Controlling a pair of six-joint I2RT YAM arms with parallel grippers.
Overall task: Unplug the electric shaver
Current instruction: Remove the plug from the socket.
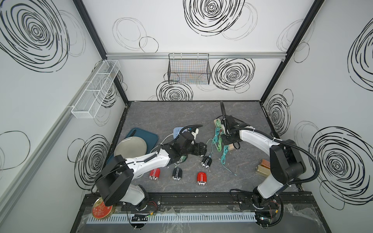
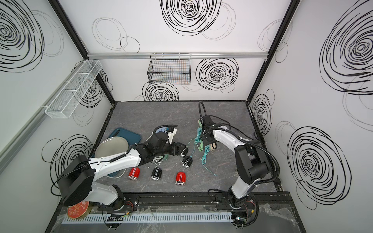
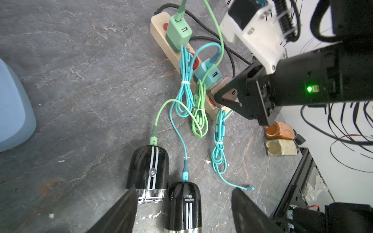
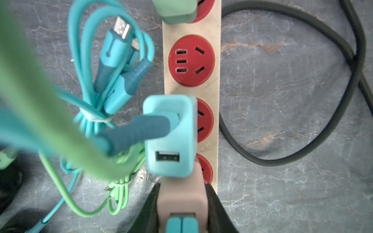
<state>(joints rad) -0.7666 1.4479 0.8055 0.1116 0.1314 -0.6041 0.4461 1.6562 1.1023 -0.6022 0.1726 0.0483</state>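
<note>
Fingers of right gripper point(image 4: 182, 187) pinched pink adapter point(image 4: 181, 201) plugged in power strip point(image 4: 210, 91); teal adapter point(image 4: 169, 135) just past fingertips. Fingers of left gripper point(image 3: 183, 190) spread, teal-corded shaver point(image 3: 184, 205) between them, green-corded shaver point(image 3: 148, 167) beside one tip.

**Enclosure, seen in both top views.** The space is bounded by white walls point(image 1: 153, 24) printed with black scribbled spirals and joined by black corner posts point(image 1: 91, 28). The base is formed by a grey marbled table point(image 1: 161, 113). A black wire basket point(image 1: 188, 69) is hung from an aluminium rail point(image 1: 137, 55) on the back wall. A white mesh shelf point(image 1: 94, 90), divided into compartments, is fixed to a side wall. Lighting is even and diffuse.
</note>
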